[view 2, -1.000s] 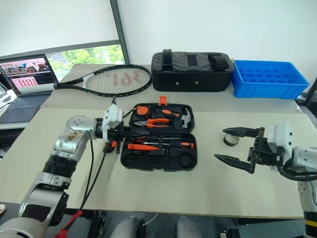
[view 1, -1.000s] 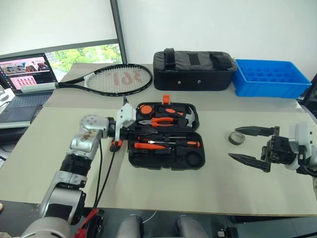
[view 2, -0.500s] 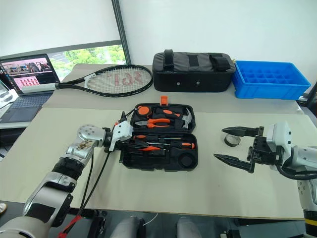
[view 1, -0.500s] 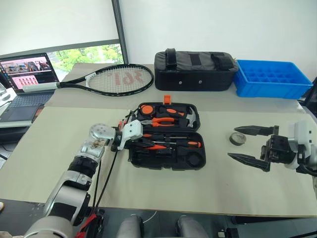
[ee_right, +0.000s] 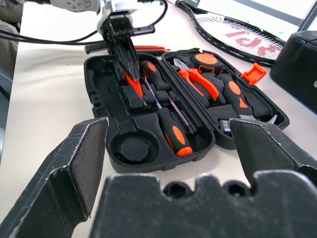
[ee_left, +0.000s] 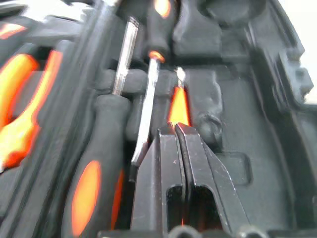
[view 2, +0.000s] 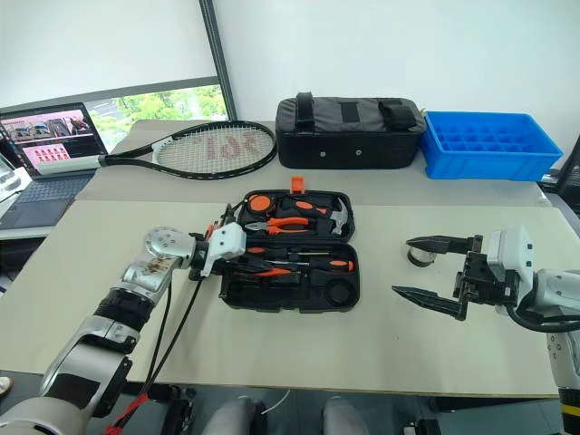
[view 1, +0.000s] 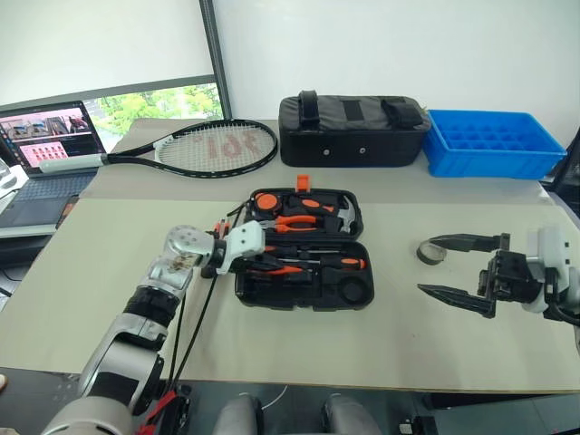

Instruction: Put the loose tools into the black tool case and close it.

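**Bystanders on my table**

I see a tennis racket [view 1: 195,145] lying flat at the far side, well beyond the left fingers, its head with red lettering on the strings and its handle pointing toward a laptop [view 1: 43,149] with a lit screen. To its right I have a black fabric bag [view 1: 355,129] with straps, and just beside that a blue compartment tray [view 1: 494,143], well beyond the right fingers. Beige board [view 1: 362,335] covers the table under everything.
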`<state>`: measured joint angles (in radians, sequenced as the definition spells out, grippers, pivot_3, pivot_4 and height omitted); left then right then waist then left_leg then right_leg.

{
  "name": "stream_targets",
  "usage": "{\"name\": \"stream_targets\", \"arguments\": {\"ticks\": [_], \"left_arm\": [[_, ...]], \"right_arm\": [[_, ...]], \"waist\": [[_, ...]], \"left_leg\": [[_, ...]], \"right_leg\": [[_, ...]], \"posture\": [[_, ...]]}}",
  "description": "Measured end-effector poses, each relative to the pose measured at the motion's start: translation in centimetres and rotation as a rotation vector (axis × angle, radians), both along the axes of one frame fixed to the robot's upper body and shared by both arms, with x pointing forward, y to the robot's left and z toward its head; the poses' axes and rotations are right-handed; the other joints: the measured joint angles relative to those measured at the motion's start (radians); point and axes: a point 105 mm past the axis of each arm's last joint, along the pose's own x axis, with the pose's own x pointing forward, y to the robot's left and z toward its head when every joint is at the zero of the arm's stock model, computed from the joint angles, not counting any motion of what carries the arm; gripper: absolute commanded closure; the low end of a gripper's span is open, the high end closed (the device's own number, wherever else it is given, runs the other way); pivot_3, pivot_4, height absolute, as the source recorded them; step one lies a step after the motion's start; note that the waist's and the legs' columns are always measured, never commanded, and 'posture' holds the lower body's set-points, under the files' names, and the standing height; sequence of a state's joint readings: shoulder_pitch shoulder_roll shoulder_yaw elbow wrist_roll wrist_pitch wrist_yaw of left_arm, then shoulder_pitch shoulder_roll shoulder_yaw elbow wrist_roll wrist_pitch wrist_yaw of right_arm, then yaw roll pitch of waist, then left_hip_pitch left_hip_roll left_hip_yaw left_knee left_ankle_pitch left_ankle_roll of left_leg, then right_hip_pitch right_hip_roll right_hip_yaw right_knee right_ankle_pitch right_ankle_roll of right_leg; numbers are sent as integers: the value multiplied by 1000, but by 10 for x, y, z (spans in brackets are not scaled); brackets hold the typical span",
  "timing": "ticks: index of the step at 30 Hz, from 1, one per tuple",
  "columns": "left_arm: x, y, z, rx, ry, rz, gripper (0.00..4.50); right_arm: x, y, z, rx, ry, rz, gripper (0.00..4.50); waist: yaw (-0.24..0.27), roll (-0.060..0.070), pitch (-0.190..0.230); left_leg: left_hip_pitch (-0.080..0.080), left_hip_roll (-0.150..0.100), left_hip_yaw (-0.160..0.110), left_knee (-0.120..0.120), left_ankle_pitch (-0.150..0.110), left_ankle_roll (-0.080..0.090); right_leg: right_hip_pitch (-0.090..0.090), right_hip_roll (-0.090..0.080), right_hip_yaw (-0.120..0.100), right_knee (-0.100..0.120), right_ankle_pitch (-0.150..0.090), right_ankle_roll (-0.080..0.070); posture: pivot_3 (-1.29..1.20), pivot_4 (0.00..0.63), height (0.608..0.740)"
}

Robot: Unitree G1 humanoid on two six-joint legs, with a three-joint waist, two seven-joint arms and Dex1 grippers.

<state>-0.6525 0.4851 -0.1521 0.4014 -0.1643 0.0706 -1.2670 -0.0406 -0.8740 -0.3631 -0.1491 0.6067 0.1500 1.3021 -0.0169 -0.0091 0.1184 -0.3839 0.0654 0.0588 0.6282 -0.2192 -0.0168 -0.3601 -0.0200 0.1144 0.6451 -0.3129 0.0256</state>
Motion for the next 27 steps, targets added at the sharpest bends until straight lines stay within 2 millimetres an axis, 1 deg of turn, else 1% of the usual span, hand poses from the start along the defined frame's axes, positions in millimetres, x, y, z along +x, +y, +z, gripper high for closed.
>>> {"name": "stream_targets", "arguments": {"ticks": [1, 2, 4, 5, 6, 7, 8, 9, 10, 11, 13, 15, 18, 19, 21, 23, 27], "left_arm": [[4, 6, 14, -51, -16, 46, 3919], [7, 11, 24, -87, -33, 86, 3797], [16, 27, 43, -169, -76, 215, 3001], [24, 43, 51, -217, -106, 333, 2527], [28, 54, 53, -242, -122, 411, 2303], [30, 62, 53, -255, -131, 472, 1972], [32, 76, 48, -256, -131, 570, 1640], [32, 86, 40, -251, -119, 646, 1251], [31, 91, 31, -243, -94, 700, 1137], [30, 95, 24, -243, -70, 747, 601], [27, 96, 12, -264, -12, 850, 30], [25, 93, 7, -271, 19, 912, 30], [25, 91, 9, -261, 24, 984, 30], [26, 89, 7, -250, 31, 1012, 30], [26, 84, -2, -220, 59, 1050, 30], [26, 80, -16, -158, 96, 1093, 30], [25, 75, -33, -96, 154, 1141, 30]], "right_arm": [[1, 1, 2, 2, -6, 3, 0], [2, 1, 4, 3, -13, 6, 0], [3, 3, 5, 6, -14, 13, 0], [5, 5, 6, 8, -15, 24, 0], [6, 7, 7, 9, -16, 30, 0], [7, 8, 7, 11, -16, 34, 0], [9, 9, 7, 16, -15, 39, 0], [10, 10, 7, 19, -13, 42, 0], [12, 10, 7, 21, -11, 46, 0], [12, 11, 7, 23, -9, 51, 0], [14, 14, 6, 28, -2, 71, 0], [16, 14, 7, 34, 0, 83, 0], [18, 13, 5, 37, 13, 92, 0], [19, 14, 6, 38, 13, 99, 0], [20, 15, 7, 36, 11, 112, 0], [20, 16, 9, 36, 6, 118, 0], [21, 17, 12, 37, 2, 124, 0]], "waist": [[0, 0, 0], [-1, 0, 0], [0, 0, 0], [-2, 0, 0], [-3, 0, 0], [-4, 0, 0], [-3, 0, 0], [-2, 0, 0], [0, 1, 0], [2, 0, 0], [9, 0, 0], [16, -1, 0], [19, 0, 0], [18, 0, 0], [18, 0, 0], [16, 0, 0], [11, 0, 0]], "left_leg": [[0, 0, 0, 0, 0, 0], [0, 0, 0, 0, 0, 0], [1, 0, 0, 0, 0, 0], [1, 0, 0, 0, 0, 0], [2, 0, 0, 0, 0, 0], [2, 0, 0, -1, 0, 0], [2, 0, 0, -1, 0, 0], [2, 0, 0, -1, 0, 0], [2, 0, 0, -1, 0, 0], [2, 0, 0, 0, 0, 0], [1, 0, -1, 0, 0, 0], [0, -1, -1, 0, 0, 0], [1, -1, -1, -1, 0, 0], [1, -1, -1, -1, 0, 0], [1, -1, -1, -1, 0, 0], [1, -1, -1, -1, 0, 0], [1, -1, -1, -1, 0, 0]], "right_leg": [[0, 0, 0, 0, 0, 0], [0, 0, 0, -1, 0, 0], [1, 0, 0, -1, 0, 0], [1, 0, 0, -1, 0, 0], [1, 0, 1, -1, 0, 0], [1, 0, 1, -1, 1, -1], [2, 0, 1, -1, 1, -1], [2, -1, 1, -1, 1, -1], [2, -1, 0, -1, 1, -1], [2, -1, 0, -1, 1, -1], [2, -1, 0, -1, 1, -1], [2, -2, 0, -2, 1, 0], [2, -2, 0, -3, 1, 0], [2, -2, 0, -3, 1, 0], [2, -1, 0, -3, 1, 0], [2, -1, 0, -3, 1, 0], [2, -1, 1, -3, 1, 0]], "posture": [[0, 150, 708], [0, 150, 708], [0, 150, 708], [0, 150, 708], [0, 150, 708], [0, 150, 708], [0, 150, 708], [0, 150, 708], [0, 150, 708], [0, 150, 708], [0, 150, 708], [0, 150, 708], [0, 150, 708], [0, 150, 708], [0, 150, 708], [0, 150, 708], [0, 150, 708]]}}
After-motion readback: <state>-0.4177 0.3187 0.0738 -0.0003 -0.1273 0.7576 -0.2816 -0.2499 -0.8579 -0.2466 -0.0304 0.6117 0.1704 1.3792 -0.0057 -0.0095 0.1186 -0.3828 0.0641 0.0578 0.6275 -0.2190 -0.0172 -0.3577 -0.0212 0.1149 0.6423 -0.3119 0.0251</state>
